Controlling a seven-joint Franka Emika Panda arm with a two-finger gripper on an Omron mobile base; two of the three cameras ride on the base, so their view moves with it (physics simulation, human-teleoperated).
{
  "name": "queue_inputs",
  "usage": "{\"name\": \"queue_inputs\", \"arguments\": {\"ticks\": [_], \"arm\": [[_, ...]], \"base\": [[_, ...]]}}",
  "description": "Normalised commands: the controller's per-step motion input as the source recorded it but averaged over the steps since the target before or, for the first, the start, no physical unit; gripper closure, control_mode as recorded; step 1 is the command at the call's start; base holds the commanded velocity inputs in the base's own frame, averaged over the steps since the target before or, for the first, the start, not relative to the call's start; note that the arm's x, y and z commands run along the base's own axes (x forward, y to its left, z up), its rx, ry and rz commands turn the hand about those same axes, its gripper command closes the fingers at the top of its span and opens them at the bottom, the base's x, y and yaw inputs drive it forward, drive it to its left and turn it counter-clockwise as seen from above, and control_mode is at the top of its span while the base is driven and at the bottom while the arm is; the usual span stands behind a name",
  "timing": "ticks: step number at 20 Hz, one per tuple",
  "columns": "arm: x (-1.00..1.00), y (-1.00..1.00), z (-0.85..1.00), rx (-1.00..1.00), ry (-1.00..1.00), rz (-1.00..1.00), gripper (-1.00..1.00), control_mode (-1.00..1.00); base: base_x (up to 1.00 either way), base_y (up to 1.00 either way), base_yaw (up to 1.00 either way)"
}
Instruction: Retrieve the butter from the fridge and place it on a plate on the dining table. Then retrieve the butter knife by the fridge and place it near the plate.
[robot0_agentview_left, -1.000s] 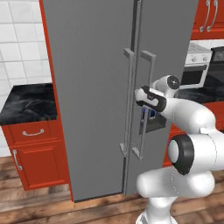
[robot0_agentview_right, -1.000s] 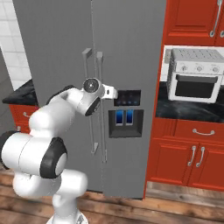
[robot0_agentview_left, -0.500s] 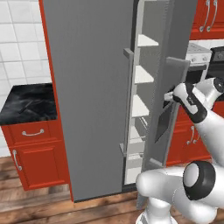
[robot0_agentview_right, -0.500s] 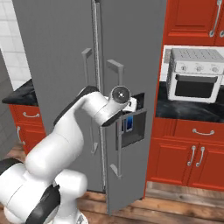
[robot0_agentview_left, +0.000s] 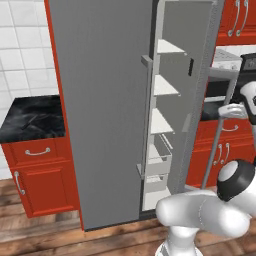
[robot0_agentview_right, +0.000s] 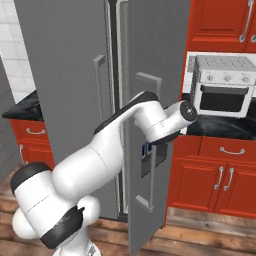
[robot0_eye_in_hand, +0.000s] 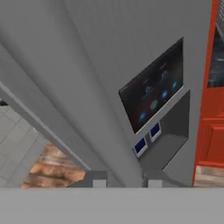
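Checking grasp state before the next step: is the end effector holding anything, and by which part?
Yes. The end effector is shut on the fridge's right door handle, gripping the bar partway along; that door stands ajar.

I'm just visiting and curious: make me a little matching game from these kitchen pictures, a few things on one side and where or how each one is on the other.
Things:
1. fridge's right door
2. fridge's left door
3. toaster oven
4. gripper

States or places:
a. on the black marble counter, right of the fridge
b. closed around the door's long bar handle
c. flat shut
d. swung partly open, shelves showing behind it

Pairs: 1-d, 2-c, 3-a, 4-b
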Motion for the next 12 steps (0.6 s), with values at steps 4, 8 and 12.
{"name": "queue_inputs", "arguments": {"ticks": [4, 8, 12], "arm": [[-0.48, 0.02, 0.17, -0.06, 0.08, -0.05, 1.00, -1.00], [-0.54, 0.58, 0.24, -0.20, 0.11, -0.14, -1.00, -1.00], [-0.12, 1.00, 0.18, -0.41, 0.21, -0.13, -1.00, -1.00]], "base": [[0.00, 0.00, 0.00], [0.00, 0.00, 0.00], [0.00, 0.00, 0.00]]}}
